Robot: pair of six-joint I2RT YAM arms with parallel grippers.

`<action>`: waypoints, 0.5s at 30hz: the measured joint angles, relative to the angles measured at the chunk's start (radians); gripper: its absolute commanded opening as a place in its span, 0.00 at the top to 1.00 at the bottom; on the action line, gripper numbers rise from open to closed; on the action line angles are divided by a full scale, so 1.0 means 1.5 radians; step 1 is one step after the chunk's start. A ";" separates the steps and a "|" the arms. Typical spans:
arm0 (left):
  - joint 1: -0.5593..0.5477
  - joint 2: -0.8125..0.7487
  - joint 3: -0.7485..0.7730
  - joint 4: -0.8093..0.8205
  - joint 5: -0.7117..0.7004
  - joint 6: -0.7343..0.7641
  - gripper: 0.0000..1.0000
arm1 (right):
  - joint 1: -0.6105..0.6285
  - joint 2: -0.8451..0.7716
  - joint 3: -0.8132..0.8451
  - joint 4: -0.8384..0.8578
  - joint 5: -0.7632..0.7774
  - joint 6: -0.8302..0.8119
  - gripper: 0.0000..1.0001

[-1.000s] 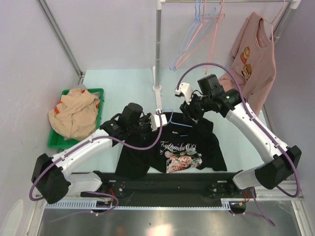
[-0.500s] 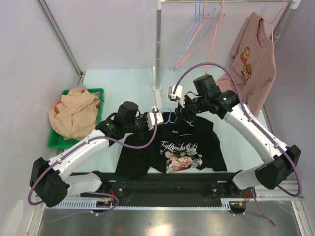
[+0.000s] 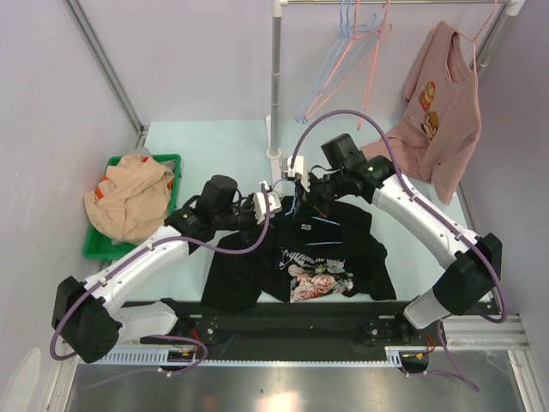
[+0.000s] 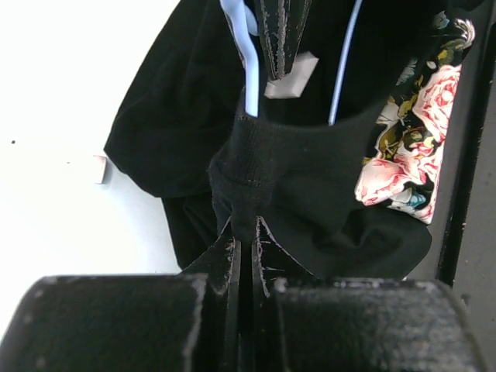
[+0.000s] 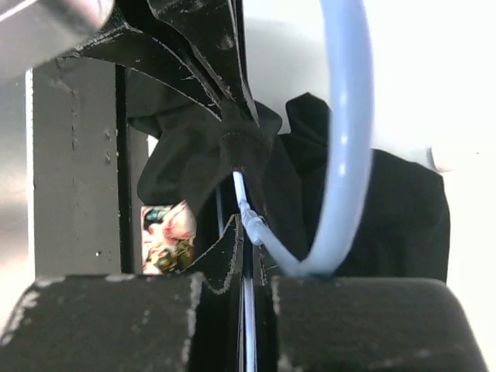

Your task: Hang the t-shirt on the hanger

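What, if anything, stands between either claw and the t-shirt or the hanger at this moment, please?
Nothing visible does. The left claw is shut on the collar of the t-shirt, and the right claw is shut on the wire of the hanger below its hook. The hanger's wires already pass inside the neck opening.

The hanger (image 4: 249, 74) lies partly inside the t-shirt (image 3: 244, 275).

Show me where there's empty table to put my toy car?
The far table is bare between the green bin and the rack pole. It's crowded in the middle, where the left gripper pinches the t-shirt and the right gripper holds the hanger.
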 measured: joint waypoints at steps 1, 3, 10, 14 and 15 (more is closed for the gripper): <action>0.003 0.000 0.000 0.001 0.003 -0.001 0.90 | -0.003 0.000 0.000 0.003 -0.003 0.001 1.00; 0.012 -0.003 0.000 -0.001 0.016 -0.001 0.88 | -0.008 0.000 0.000 0.003 -0.008 0.002 1.00; 0.079 -0.024 -0.001 -0.043 0.049 0.018 0.80 | -0.077 -0.023 -0.004 -0.012 -0.035 0.006 1.00; 0.104 -0.043 -0.002 -0.060 0.068 0.039 0.69 | -0.112 -0.055 -0.006 -0.022 -0.051 0.006 1.00; 0.108 -0.047 -0.002 -0.067 0.068 0.043 0.65 | -0.116 -0.062 -0.006 -0.028 -0.052 0.006 1.00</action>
